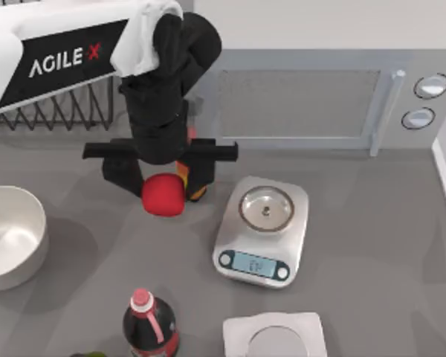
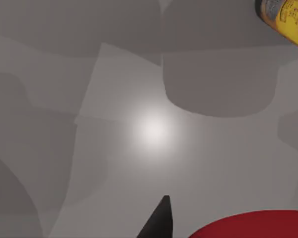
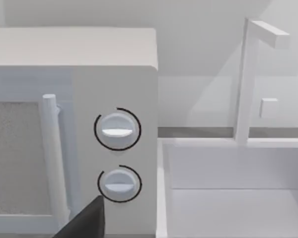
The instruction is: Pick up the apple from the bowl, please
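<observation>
Sitting empty at the desk's (image 1: pixel 372 223) left edge, well to the left of the kitchen scale (image 1: pixel 262 232), the bowl (image 1: pixel 7 236) no longer holds the fruit. Between bowl and scale, the left pincer (image 1: pixel 163 182) is clamped on the apple (image 1: pixel 163 195), apparently lifted above the desk. I judge the pick essentially done; what remains is holding it steady, clear of the orange bottle (image 1: pixel 195 186) just beside it. The right pincer (image 3: pixel 84 220) faces the microwave (image 3: pixel 74 129) behind the scale; its fingers I cannot tell.

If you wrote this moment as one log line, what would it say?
left claw: gripping apple, lifted | bowl: empty, table's left | right arm: facing microwave
</observation>
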`<state>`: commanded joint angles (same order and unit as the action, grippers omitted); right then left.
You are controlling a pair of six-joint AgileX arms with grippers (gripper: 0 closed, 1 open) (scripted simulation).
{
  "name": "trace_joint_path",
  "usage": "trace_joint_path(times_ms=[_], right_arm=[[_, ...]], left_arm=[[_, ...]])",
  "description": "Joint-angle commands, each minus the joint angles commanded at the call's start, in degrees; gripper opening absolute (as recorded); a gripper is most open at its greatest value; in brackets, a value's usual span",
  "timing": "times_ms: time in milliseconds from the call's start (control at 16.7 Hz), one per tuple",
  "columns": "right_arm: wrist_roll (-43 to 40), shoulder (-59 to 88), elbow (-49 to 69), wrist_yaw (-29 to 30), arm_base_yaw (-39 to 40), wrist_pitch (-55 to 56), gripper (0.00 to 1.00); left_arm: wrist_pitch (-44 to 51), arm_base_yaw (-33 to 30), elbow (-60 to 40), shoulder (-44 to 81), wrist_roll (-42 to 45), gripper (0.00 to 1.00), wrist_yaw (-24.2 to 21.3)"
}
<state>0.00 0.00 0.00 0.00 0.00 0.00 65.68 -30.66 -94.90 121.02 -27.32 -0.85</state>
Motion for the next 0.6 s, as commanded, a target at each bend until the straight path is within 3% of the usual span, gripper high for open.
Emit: trace_joint_path(times_ms=[480,600], right_arm=[[0.0,0.0,0.0,0.0,0.0,0.0,1.00],[0.0,0.0,0.0,0.0,0.0,0.0,1.00]], left_arm=[[-4.1,0.5,0.7,1.7,-1.2,0.00,0.7],[-4.1,0.5,0.7,1.7,-1.2,0.15,0.7]])
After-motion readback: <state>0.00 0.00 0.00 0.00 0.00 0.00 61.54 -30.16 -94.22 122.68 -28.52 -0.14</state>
